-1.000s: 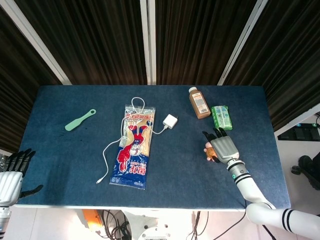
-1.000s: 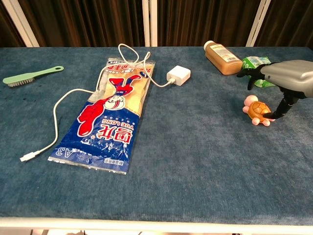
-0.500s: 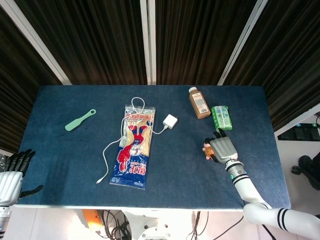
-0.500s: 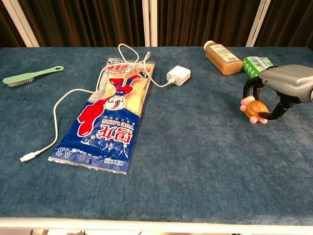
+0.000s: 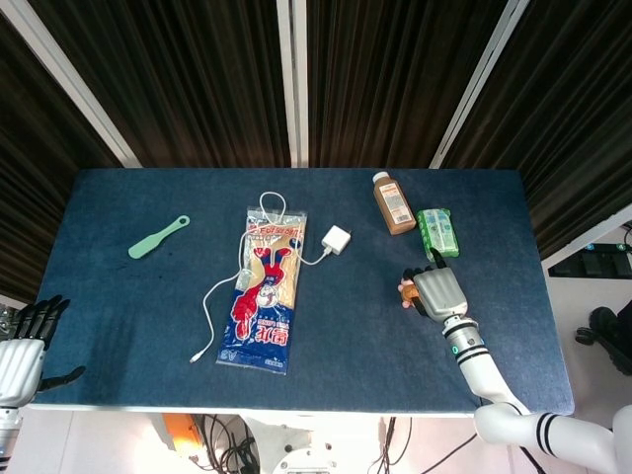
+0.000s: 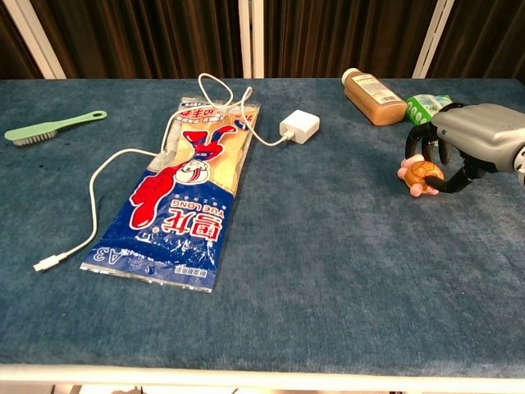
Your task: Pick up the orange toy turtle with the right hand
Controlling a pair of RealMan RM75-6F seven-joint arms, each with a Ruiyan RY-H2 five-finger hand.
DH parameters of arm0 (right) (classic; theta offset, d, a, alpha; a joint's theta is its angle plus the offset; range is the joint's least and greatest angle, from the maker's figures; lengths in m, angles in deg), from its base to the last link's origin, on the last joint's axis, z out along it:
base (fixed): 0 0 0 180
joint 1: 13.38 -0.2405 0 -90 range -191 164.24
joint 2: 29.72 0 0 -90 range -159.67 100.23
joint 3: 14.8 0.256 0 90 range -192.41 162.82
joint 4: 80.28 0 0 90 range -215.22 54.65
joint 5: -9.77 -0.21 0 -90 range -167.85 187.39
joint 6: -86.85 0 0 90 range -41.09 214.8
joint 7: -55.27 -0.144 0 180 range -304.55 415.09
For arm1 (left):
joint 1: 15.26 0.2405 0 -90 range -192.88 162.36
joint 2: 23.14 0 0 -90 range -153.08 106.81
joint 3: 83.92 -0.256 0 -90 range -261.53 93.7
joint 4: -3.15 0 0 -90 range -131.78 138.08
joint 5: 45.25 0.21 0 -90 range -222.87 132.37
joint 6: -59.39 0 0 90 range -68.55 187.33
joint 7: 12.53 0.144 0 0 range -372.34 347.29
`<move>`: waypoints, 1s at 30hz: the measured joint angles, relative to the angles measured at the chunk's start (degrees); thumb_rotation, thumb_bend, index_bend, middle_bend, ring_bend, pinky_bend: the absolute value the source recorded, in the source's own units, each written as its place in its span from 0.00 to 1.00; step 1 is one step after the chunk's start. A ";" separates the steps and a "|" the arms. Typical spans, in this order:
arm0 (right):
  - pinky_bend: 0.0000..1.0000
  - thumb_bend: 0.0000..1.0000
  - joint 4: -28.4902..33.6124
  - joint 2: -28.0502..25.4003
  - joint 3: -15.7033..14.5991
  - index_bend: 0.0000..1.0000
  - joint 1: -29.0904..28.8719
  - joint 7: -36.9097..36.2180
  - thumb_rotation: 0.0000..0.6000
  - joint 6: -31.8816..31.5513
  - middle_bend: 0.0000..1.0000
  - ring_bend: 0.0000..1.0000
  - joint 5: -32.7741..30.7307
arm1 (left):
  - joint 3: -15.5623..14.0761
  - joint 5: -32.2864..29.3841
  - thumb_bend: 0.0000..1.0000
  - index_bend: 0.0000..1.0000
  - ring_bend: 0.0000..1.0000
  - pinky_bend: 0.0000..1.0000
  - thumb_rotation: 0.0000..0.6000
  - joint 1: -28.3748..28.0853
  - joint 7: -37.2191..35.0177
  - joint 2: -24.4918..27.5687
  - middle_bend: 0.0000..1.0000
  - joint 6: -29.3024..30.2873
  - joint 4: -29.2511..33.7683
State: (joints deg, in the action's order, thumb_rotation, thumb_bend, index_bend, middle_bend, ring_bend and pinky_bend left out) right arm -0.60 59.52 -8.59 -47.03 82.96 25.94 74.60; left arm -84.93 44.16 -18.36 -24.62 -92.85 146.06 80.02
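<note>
Fingers of the right robot hand are curled around the orange toy turtle, grasped above the bench; the left robot hand is held open.

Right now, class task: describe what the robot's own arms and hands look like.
The right hand has a smooth silver-grey back shell and thin black fingers. Its white right arm carries black bands and a green-ringed wrist. The left hand matches: grey shell, black fingers.
</note>
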 measured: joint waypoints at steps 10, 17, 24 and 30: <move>0.00 0.12 0.24 -1.40 -1.03 0.60 0.51 -1.42 1.00 1.53 0.58 0.24 1.46 | -0.01 0.08 0.08 0.00 0.00 0.00 1.00 -0.07 -0.03 0.07 0.00 -0.21 0.22; 0.00 0.01 3.93 -5.10 -1.51 0.10 0.24 -0.77 1.00 4.46 0.16 0.00 -0.54 | 0.10 0.17 0.08 0.00 0.00 0.01 1.00 -0.10 0.07 0.31 0.00 -0.06 0.58; 0.00 0.01 6.61 -7.35 -1.43 0.05 0.94 -2.50 1.00 3.63 0.14 0.00 0.11 | 0.15 0.13 0.08 0.00 0.00 0.01 1.00 0.05 -0.20 0.42 0.00 0.18 0.83; 0.00 0.01 7.12 -7.94 -1.32 0.08 1.02 -2.54 1.00 3.80 0.19 0.00 -0.44 | 0.09 0.16 0.08 0.00 0.00 0.01 1.00 -0.04 -0.26 0.26 0.00 -0.12 0.72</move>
State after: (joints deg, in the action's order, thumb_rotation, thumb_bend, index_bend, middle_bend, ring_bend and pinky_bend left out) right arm 6.52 51.57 -9.91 -46.02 80.42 29.74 74.16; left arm -84.83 44.32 -18.41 -24.89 -92.59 145.94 80.74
